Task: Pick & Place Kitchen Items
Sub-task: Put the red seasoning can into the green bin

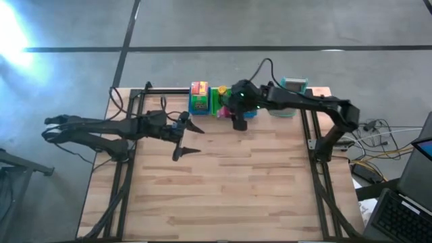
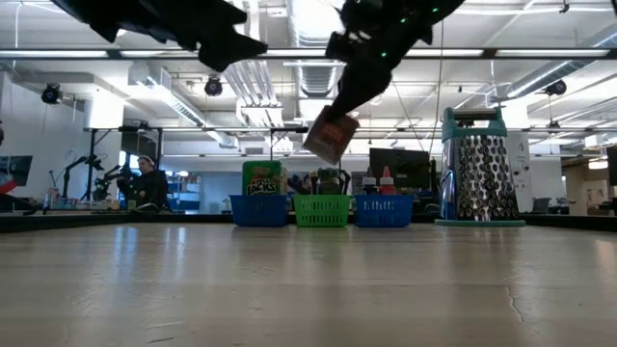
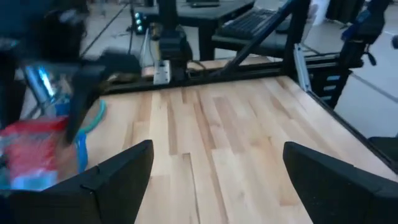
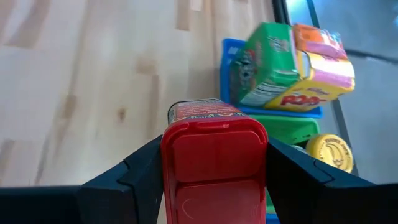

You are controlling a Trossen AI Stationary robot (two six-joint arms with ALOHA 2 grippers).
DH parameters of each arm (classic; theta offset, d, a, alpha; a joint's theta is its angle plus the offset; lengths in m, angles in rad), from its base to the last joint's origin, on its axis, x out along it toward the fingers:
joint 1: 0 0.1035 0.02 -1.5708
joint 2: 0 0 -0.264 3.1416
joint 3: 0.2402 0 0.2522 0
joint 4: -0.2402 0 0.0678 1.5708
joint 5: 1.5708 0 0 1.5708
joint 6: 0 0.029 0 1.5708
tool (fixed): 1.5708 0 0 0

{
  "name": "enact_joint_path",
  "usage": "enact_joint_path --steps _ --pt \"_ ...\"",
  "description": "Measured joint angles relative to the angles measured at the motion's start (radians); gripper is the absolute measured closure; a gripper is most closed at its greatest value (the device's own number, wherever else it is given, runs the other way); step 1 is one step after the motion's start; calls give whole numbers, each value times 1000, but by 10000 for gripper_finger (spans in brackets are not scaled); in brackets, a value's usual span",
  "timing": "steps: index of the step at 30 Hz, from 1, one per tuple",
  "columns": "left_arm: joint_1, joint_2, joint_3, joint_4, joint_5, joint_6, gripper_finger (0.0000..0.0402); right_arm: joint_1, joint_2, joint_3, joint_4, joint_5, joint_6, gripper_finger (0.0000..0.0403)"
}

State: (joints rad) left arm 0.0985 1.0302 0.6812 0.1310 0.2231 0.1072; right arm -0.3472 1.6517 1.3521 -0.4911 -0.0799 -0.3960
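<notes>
Your right gripper (image 4: 214,165) has its fingers clamped on a red-lidded container (image 4: 213,158), lifted clear of the table just in front of the green bin (image 2: 322,209). That bin sits between two blue ones; the green box (image 4: 264,62) stands in the blue bin (image 2: 258,209) beside it. Your left gripper (image 1: 187,138) hovers spread wide and empty, well apart from the green bin

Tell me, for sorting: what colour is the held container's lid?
Red lid, clearest in the right wrist view.
</notes>
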Motion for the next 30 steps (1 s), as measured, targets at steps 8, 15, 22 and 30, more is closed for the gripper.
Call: enact_joint_path --steps 8,15,22,30 --pt "-33 -6 14 38 2 -4 39 -49 138 140 -6 3 89 184" --pt "-35 -8 14 28 4 20 39 -58 186 173 -44 0 13 184" --pt "-35 -8 14 26 4 23 39 -102 196 172 -86 4 -3 184" --pt "-36 -8 14 26 4 23 39 -125 218 169 -102 1 -62 184"
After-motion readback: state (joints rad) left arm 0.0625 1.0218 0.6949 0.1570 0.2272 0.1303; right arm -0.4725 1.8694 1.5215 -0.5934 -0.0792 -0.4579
